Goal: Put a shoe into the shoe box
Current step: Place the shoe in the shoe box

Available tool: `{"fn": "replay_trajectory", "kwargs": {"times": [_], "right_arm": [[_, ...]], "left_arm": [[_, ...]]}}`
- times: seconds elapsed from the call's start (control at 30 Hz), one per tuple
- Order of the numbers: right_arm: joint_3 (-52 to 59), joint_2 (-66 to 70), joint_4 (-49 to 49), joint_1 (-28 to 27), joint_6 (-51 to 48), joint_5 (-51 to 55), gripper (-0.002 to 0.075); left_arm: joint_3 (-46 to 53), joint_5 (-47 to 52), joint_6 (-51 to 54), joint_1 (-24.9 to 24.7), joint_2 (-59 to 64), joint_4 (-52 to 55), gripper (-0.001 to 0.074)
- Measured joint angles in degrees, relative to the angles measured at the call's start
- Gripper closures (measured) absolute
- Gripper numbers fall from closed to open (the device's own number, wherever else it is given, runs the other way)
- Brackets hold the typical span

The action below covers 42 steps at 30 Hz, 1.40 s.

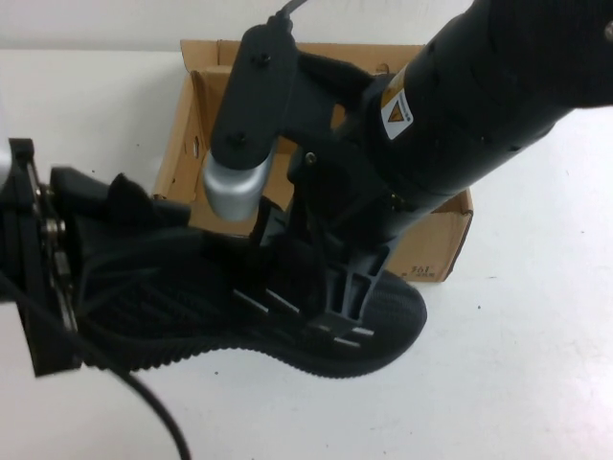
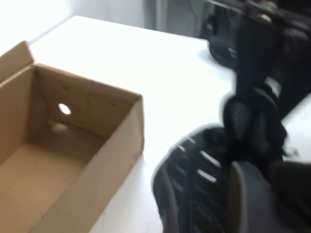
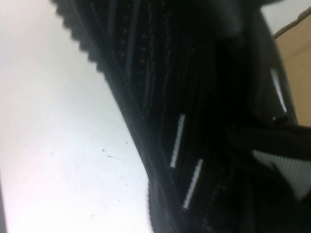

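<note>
The black shoe (image 1: pixel 192 307) with white side dashes hangs close in front of the brown shoe box (image 1: pixel 436 240), its knit side toward me. My left gripper (image 1: pixel 72 220) is at the far left, opening at the shoe's heel. One of its fingers (image 2: pixel 252 199) lies against the shoe (image 2: pixel 194 194) in the left wrist view. My right gripper (image 1: pixel 326 278) reaches down from the upper right and is shut on the shoe's side wall by the opening. The right wrist view shows the shoe (image 3: pixel 160 97) and its white dashes (image 3: pixel 286 170) up close.
The box (image 2: pixel 112 160) stands open with its flaps up and a round hole in one wall. The white table (image 1: pixel 517 383) surrounds it. My right arm (image 1: pixel 479 96) crosses over most of the box. A black cable (image 1: pixel 158 412) trails at the front left.
</note>
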Motion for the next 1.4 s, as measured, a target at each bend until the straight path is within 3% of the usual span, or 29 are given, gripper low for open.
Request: {"fn": "replay_trajectory", "kwargs": {"times": [0.07,0.17,0.23,0.3,0.4,0.47,0.53,0.7,0.8,0.93,1.4], "right_arm": [[0.0,0.1,-0.1,0.0,0.4,0.3,0.0703],[0.5,0.4,-1.5,0.0,0.6,1.4,0.0706],[0.6,0.7,-3.3,0.0,0.8,1.8,0.0706],[0.6,1.1,-4.5,-0.5,1.0,1.8,0.0706],[0.6,2.2,-4.9,-2.8,0.9,1.9,0.0706],[0.6,2.8,-5.0,-5.5,0.2,1.9,0.0706],[0.1,3.7,-5.2,-8.5,-1.3,1.5,0.0707],[-4.8,6.3,-6.1,-13.4,-5.9,0.9,0.0708],[-9.4,8.4,-6.3,-14.9,-7.9,0.8,0.0708],[-16.9,13.4,-6.9,-15.8,-9.3,0.8,0.0708],[-41.6,35.8,-11.8,-17.3,-9.9,-3.2,0.0709]], "left_arm": [[0.0,-2.1,-2.7,0.0,0.0,-1.5,0.0524],[-0.3,-7.7,-9.3,0.0,-0.1,-2.4,0.0252],[-0.4,-12.4,-14.6,0.0,-0.1,-2.4,0.013],[-0.4,-17.1,-19.6,0.0,-0.1,-2.4,0.0079],[-0.4,-23.4,-24.9,0.0,-0.1,-2.4,0.0071],[-0.4,-26.6,-28.2,0.0,-0.1,-1.9,0.009],[-0.4,-28.4,-32.5,0.2,-0.1,0.0,0.0167],[-0.4,-26.9,-40.1,0.8,-0.1,8.4,0.0577],[-0.4,-25.2,-41.9,0.8,-0.1,13.5,0.0686],[-0.4,-23.1,-44.4,0.8,-0.1,18.5,0.0724],[-0.5,-16.8,-45.5,0.7,2.0,21.0,0.0733]]}}
